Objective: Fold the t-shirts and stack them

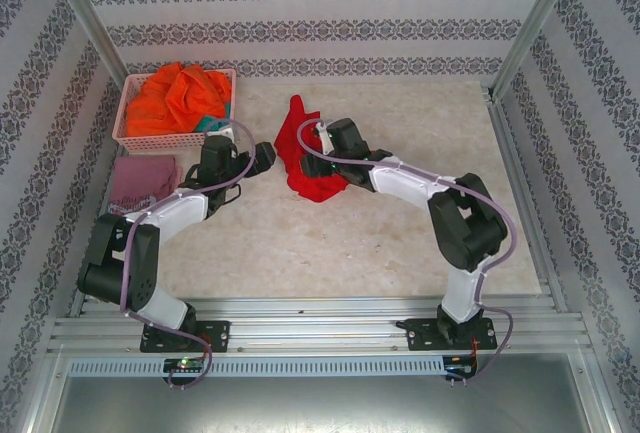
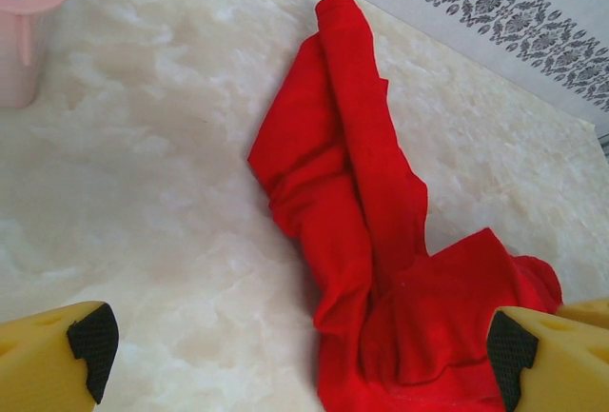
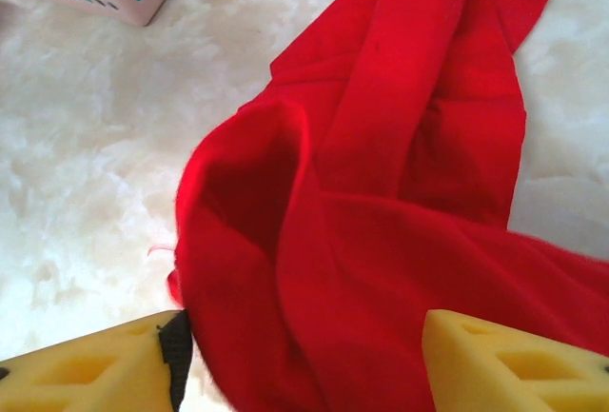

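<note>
Crumpled bright red cloth t-shirt (image 3: 381,193) gets cut off between the spread fingers of the right gripper (image 3: 304,360); left gripper (image 2: 295,350) gapes wide too.

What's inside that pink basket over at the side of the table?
A crumpled heap of orange cloth fills the pink basket, with a bit of teal cloth showing at its near edge. The heap covers whatever lies beneath it, so I cannot count the garments.
</note>
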You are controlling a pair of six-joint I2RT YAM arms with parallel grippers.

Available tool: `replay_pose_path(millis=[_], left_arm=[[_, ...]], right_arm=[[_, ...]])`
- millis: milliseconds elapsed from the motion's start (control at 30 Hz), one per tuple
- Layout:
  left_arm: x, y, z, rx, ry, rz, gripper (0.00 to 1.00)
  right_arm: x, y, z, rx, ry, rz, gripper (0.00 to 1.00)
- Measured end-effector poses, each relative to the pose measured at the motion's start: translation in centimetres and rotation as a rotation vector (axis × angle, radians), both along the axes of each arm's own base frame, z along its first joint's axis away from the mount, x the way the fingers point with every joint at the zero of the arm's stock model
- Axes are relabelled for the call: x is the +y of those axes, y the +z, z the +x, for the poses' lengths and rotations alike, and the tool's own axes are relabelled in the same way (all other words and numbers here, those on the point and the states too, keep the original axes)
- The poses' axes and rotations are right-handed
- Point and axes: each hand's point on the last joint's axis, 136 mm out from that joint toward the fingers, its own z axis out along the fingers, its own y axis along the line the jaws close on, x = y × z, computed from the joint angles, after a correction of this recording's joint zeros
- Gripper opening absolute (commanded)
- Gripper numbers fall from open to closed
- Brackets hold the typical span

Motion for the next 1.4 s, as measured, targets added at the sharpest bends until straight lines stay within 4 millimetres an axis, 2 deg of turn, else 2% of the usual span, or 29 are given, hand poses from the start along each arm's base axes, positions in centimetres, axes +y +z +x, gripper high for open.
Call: replay_pose_path(millis=[67, 133, 167, 300, 367, 467, 633, 733, 833, 1033, 1100, 1167, 1267, 1333, 1400], left_arm=[[0.1, -0.1, 0.0, 0.001, 0.006, 0.004, 1.00], [0.1, -0.1, 0.0, 0.002, 0.006, 0.004, 1.00], [0.1, -0.1, 0.0, 0.001, 0.005, 0.003, 1.00], [-0.1, -0.1, 0.4, 0.006, 0.005, -0.004, 1.00], [-0.4, 0.0, 1.0, 0.009, 0.001, -0.012, 1.00], [-1.1, -0.1, 2.4, 0.016, -0.010, -0.029, 1.00], [-3.1, 0.2, 5.2, 0.013, -0.045, -0.046, 1.00], [-4.8, 0.4, 7.0, 0.019, -0.070, -0.051, 1.00], [-6.7, 0.5, 8.6, 0.039, -0.095, -0.035, 0.97], [-11.1, -0.6, 10.2, 0.103, -0.147, 0.080, 0.82], [-12.0, -1.6, 10.3, 0.134, -0.153, 0.124, 0.79], [-12.6, -3.0, 10.1, 0.172, -0.161, 0.167, 0.71], [-12.7, -5.2, 9.7, 0.235, -0.165, 0.213, 0.62], [-12.5, -6.5, 9.5, 0.274, -0.163, 0.240, 0.60], [-12.2, -7.4, 9.5, 0.301, -0.157, 0.260, 0.55]], right_arm=[[0.1, -0.4, 0.5, 0.010, 0.005, -0.009, 0.31], [0.3, -0.6, 0.6, 0.018, 0.021, -0.013, 0.06], [0.2, -0.6, 0.6, 0.020, 0.025, -0.011, 0.00], [0.1, -0.3, -0.3, 0.011, 0.054, 0.008, 0.00], [-0.6, 0.0, -1.6, 0.008, 0.062, 0.011, 0.00], [-2.0, 1.6, -3.7, -0.030, 0.068, 0.025, 0.00], [-5.2, 5.1, -6.3, -0.126, 0.028, 0.062, 0.00], [-7.9, 6.1, -7.6, -0.182, -0.015, 0.075, 0.00], [-10.0, 5.6, -9.7, -0.191, -0.027, 0.070, 0.00], [-11.6, 2.9, -12.7, -0.114, -0.045, 0.062, 0.00], [-13.5, 2.0, -12.8, -0.083, -0.128, 0.062, 0.00], [-16.5, 1.6, -12.4, -0.068, -0.250, 0.062, 0.00], [-20.7, 2.1, -11.6, -0.074, -0.428, 0.074, 0.00], [-22.2, 2.7, -11.2, -0.087, -0.497, 0.088, 0.00], [-22.7, 2.8, -11.1, -0.088, -0.522, 0.096, 0.00]])
